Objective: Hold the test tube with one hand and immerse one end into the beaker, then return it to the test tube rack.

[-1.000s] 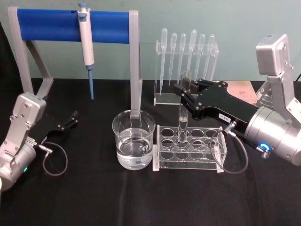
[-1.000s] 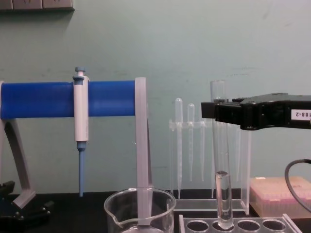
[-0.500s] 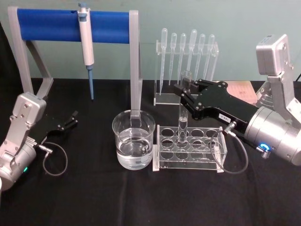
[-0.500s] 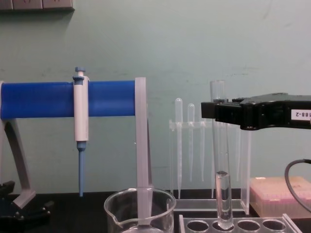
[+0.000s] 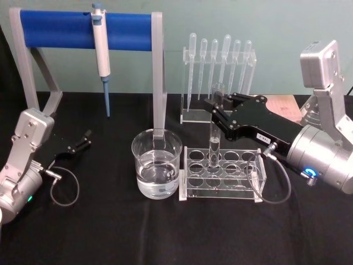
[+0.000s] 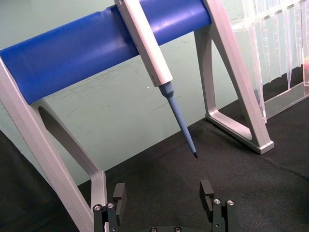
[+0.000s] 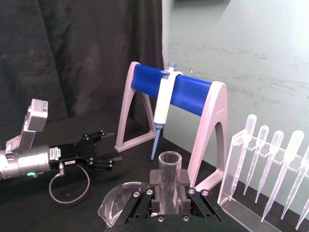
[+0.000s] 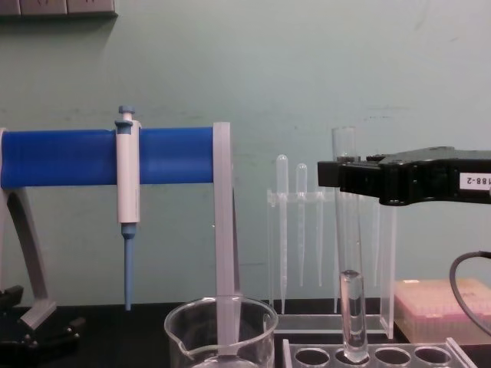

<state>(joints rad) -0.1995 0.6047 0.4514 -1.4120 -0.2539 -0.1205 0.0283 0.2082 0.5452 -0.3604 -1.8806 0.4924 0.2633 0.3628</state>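
While right end effector (image 5: 217, 105) grips, test tube (image 8: 349, 253) vertical, rim up.

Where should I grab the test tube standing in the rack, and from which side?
Its upper section, below the open rim, from the right, as the right gripper clamps it. The test tube stands upright, lower end inside the rack, with the beaker at its left.

— What are the arms made of?
— Silver cylinders with boxy grey housings. The right wrist (image 5: 325, 163) carries a blue ring light, the left wrist (image 5: 16, 185) a small green one.
— And the ends?
— The right gripper (image 5: 217, 105) and left gripper (image 5: 84, 139) are flat black plates with silver screws (image 7: 136, 193). There is a white label (image 8: 474, 181) ending "88-2", and a grey cable (image 5: 278, 190) loops from each wrist.
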